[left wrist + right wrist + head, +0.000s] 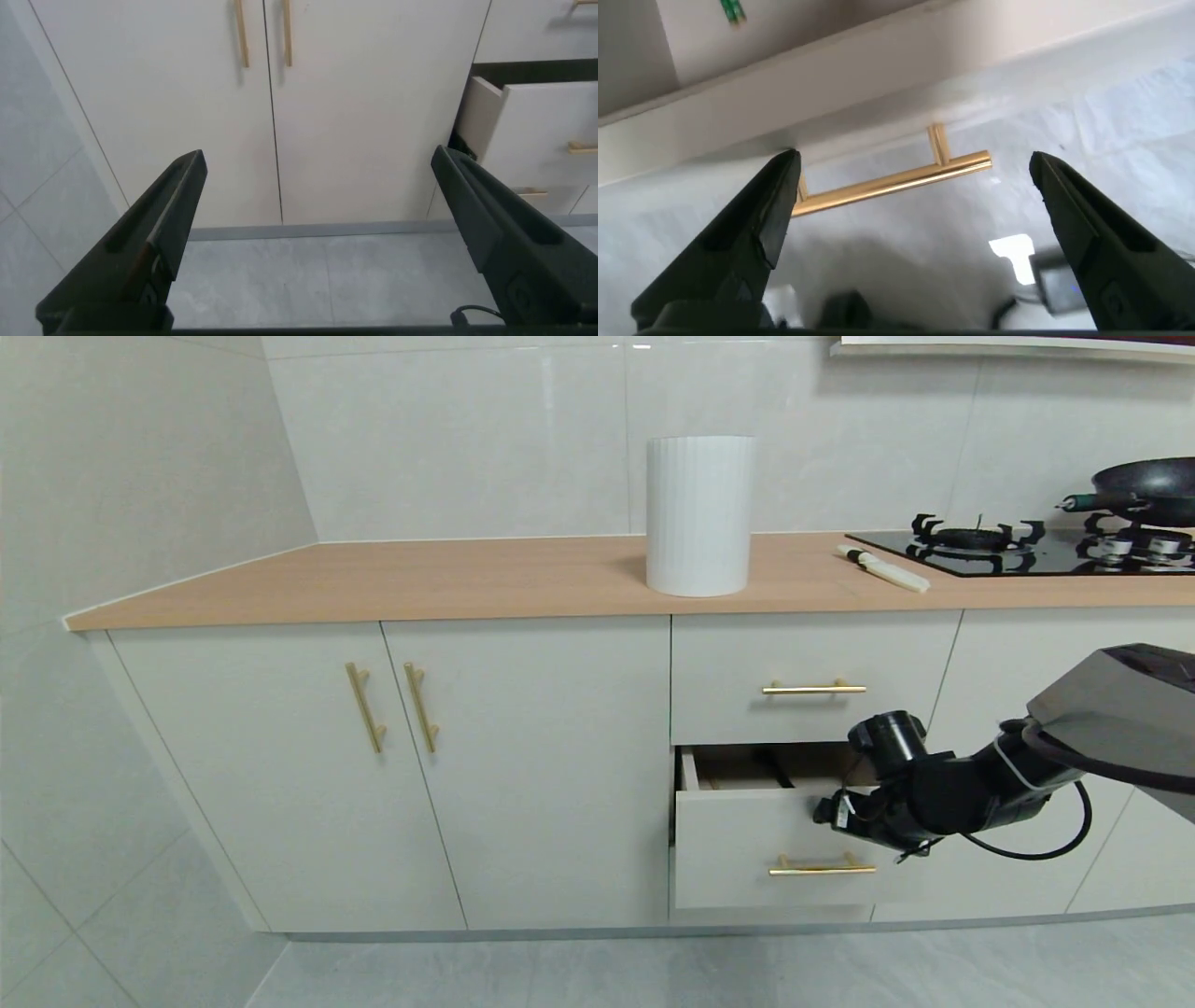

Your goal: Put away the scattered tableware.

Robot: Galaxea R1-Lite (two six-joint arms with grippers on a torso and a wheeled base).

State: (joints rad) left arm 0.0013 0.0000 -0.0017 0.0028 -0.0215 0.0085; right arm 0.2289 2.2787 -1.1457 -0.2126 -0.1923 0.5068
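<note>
A pale, long utensil (884,569) lies on the wooden countertop (467,579) beside the hob. Left of it stands a tall white ribbed holder (700,513). Below, the lower drawer (738,831) is pulled partly out, and a dark strip shows inside. My right gripper (823,810) is at the drawer front, just above its gold handle (822,868). In the right wrist view, that gripper (915,166) is open, with the handle (887,187) between its fingers. My left gripper (318,159) is open with nothing in it, low before the cupboard doors (271,103).
A black hob (976,537) with a dark pan (1144,481) takes up the counter's right end. The upper drawer (814,689) is shut. Double doors (392,705) with gold handles are to the left. Tiled walls close off the left side, and grey floor (597,971) lies below.
</note>
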